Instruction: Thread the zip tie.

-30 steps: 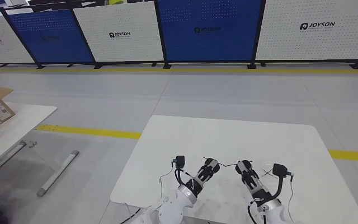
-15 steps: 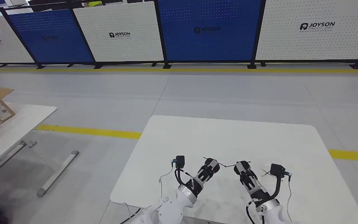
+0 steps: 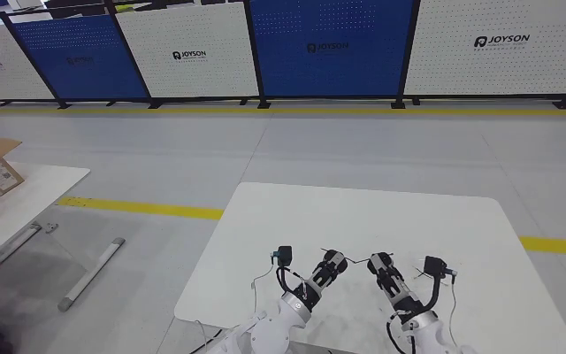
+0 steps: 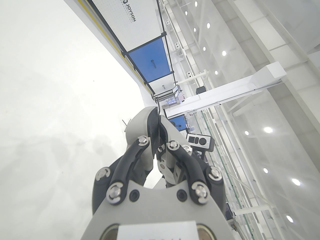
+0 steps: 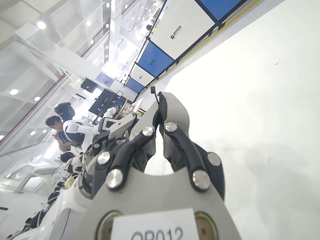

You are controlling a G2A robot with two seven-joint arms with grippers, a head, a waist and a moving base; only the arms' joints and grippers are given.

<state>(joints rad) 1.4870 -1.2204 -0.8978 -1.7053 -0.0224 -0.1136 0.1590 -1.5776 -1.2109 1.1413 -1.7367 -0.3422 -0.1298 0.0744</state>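
While its two halves are pressed together, the left pincer pinches a thin black strand of the zip tie, which runs as a fine line down the seam between the dark pads. The right pincer is likewise closed on the tie, and on that side a small square head and a short piece of strap stick out past the tips.

In the top view, the two pincers sit near each other with their tips turned inward, over the near part of the white tabletop. The tie shows as a slim dark thread bridging the gap between them. It seems to be held well above the surface, though the top view is too coarse to be sure. I cannot tell whether the tail has entered the head.

The tabletop has rounded corners and lies pale under both wrist cameras. Beyond its far edge is a grey floor crossed by a yellow line. Farther back stands a row of blue and white perforated panels. A second white table sits well apart at the left edge.
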